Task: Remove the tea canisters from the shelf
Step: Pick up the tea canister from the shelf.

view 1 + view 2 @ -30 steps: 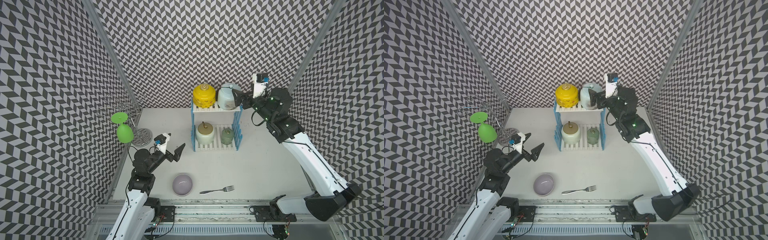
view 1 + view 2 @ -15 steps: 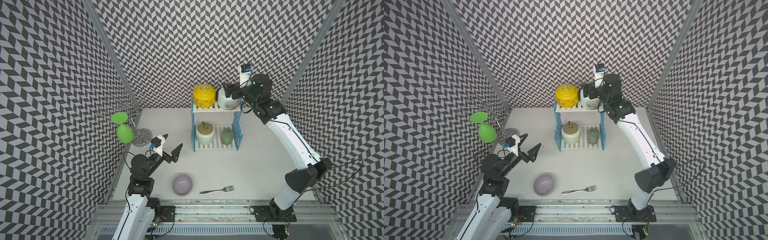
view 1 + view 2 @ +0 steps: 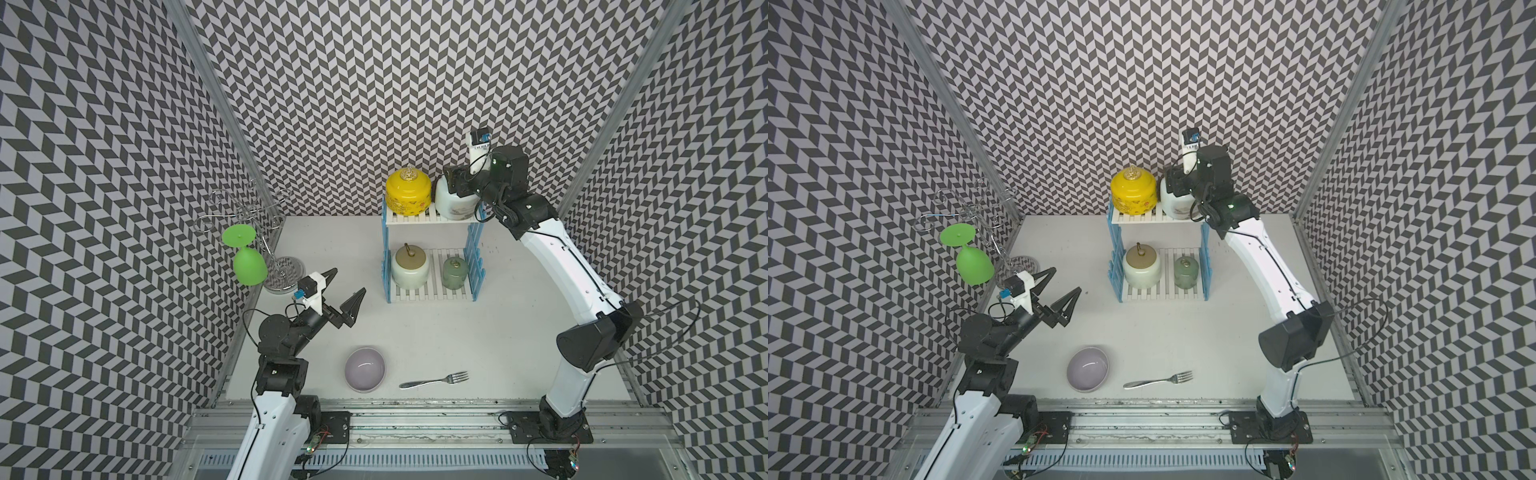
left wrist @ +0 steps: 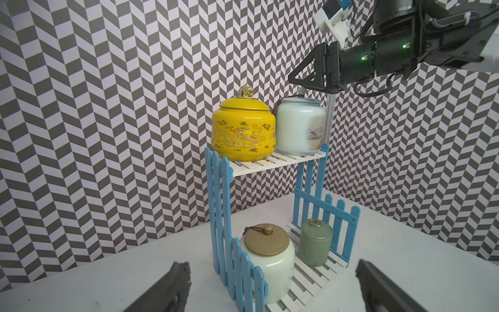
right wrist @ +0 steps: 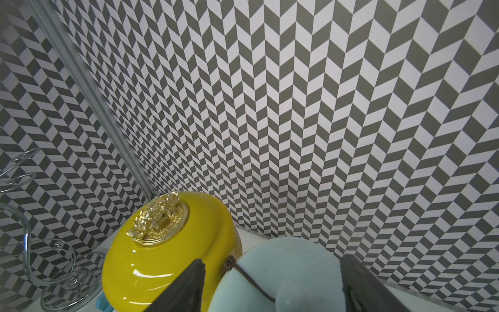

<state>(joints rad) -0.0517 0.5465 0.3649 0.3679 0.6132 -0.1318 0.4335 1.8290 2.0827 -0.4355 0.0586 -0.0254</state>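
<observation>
My right gripper (image 5: 272, 259), the nearer one, sits just above the upright pale canister (image 4: 297, 127) at the right end of the top tier of the shelf (image 3: 415, 220), jaws straddling its lid, whether they are pinching it I cannot tell, while my left gripper (image 3: 348, 280) gapes empty, well apart.

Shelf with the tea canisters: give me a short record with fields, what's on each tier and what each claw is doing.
Shelf: two tiers, four canisters on it
Top tier: yellow canister, pale blue canister
Bottom tier: cream canister, grey-green canister
Right claw: straddling the pale blue canister's lid, grip unclear
Left claw: open, away from the shelf, empty
</observation>
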